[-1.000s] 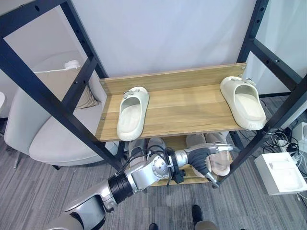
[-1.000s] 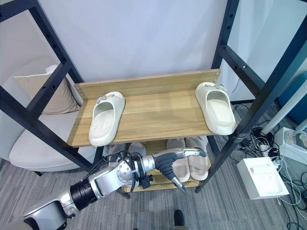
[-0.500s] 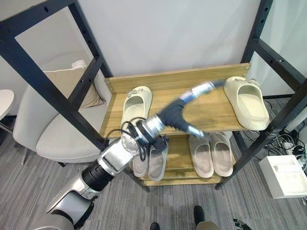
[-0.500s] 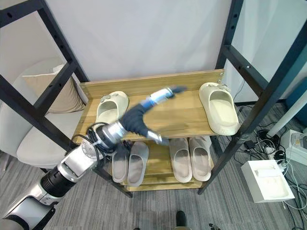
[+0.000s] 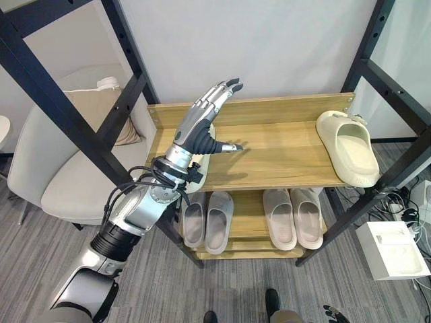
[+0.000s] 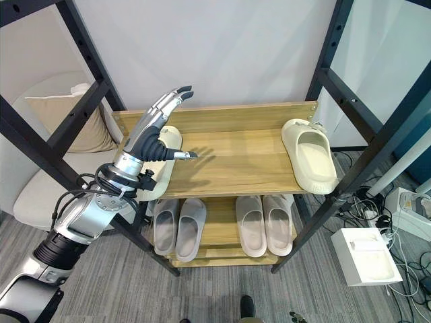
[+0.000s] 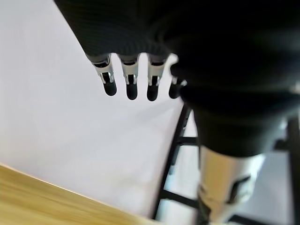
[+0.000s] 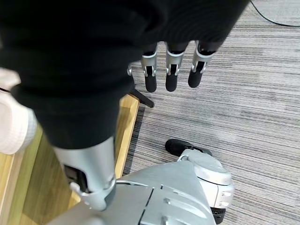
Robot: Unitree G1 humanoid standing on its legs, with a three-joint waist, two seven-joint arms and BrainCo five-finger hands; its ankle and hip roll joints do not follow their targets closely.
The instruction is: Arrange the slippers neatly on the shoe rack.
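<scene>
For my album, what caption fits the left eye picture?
Open left hand raised over the top shelf, cream slippers far apart at its ends.

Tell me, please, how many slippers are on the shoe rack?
6: two cream foam slippers on the upper wooden shelf, far left and far right; four grey slippers below.

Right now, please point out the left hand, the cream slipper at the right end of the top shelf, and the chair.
left hand [image 5: 201,129], left eye view, on its palm.
cream slipper [image 5: 350,149], left eye view, on its footbed.
chair [image 5: 71,192], left eye view, on its seat cushion.
</scene>
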